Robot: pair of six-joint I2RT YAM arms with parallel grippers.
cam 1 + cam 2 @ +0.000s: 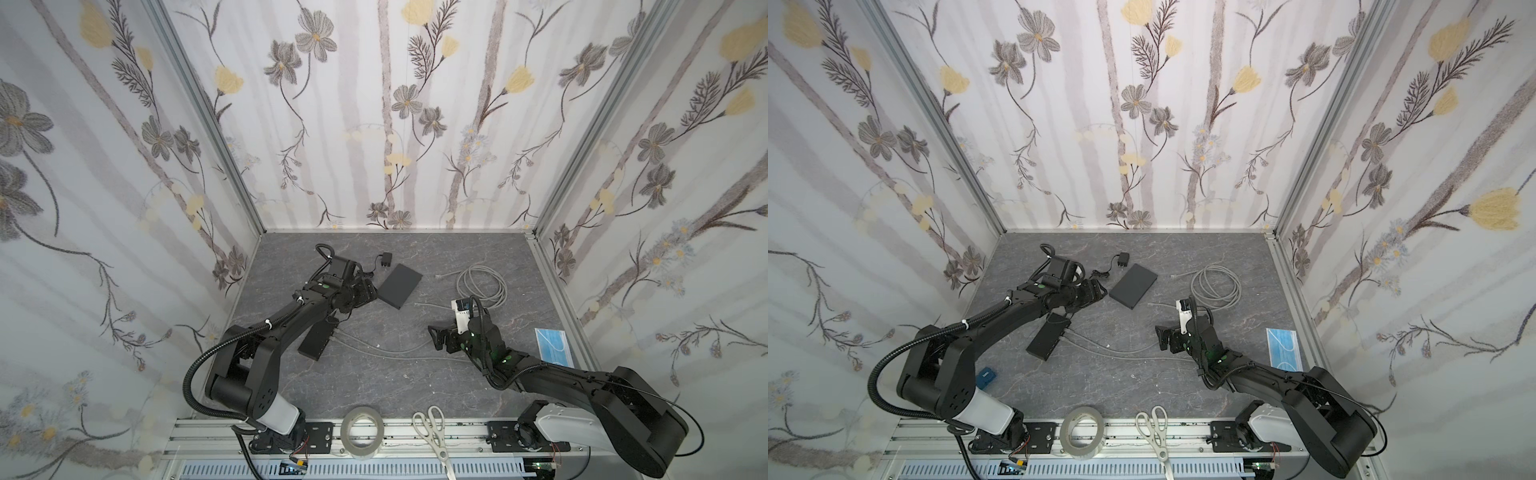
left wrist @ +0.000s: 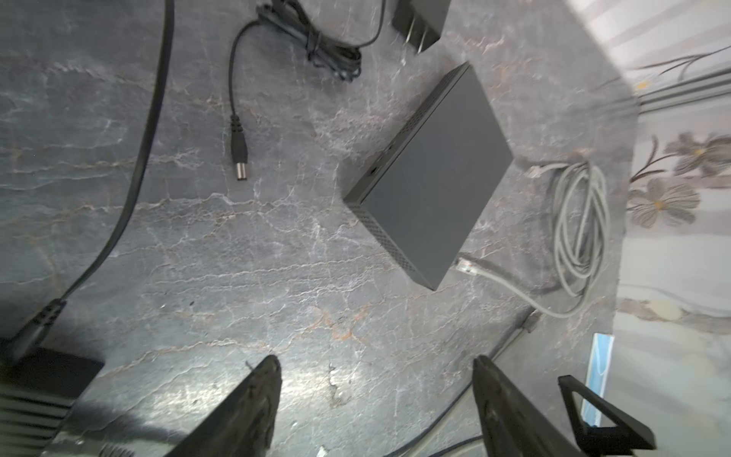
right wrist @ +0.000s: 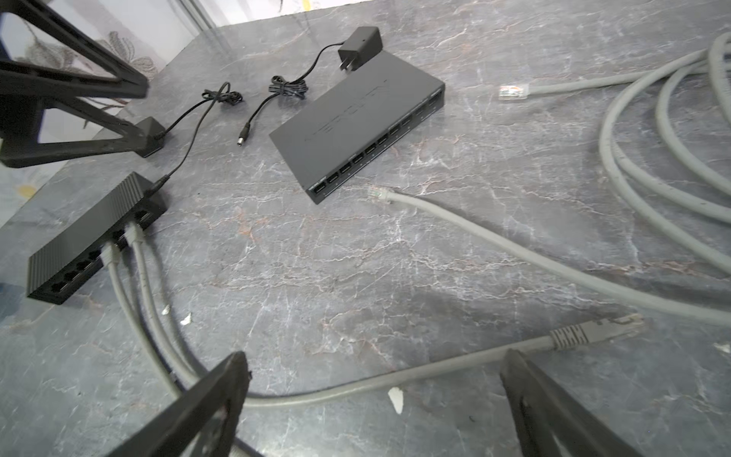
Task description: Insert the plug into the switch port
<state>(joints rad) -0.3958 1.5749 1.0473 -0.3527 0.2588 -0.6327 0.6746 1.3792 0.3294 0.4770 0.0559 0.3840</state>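
A flat dark grey switch [image 1: 400, 286] [image 2: 435, 198] lies at the back middle, its row of ports [image 3: 356, 158] facing the right arm. A clear plug [image 3: 377, 194] [image 2: 466, 269] on a grey cable lies just off its corner port. A black barrel plug [image 2: 240, 158] [image 3: 243, 136] lies loose on the switch's other side. My left gripper [image 1: 372, 293] [image 2: 375, 360] hovers open beside the switch, holding nothing. My right gripper [image 1: 436, 336] [image 3: 375, 356] is open over a grey cable ending in a grey-booted clear plug [image 3: 601, 330].
A smaller black switch [image 1: 318, 340] [image 3: 91, 233] with two grey cables plugged in lies under the left arm. Back right: a coiled grey cable [image 1: 482, 284] with another plug [image 3: 513, 91]. A power adapter [image 1: 386, 259], blue mask [image 1: 552, 347], tape roll [image 1: 362, 432] and scissors [image 1: 434, 436] lie around.
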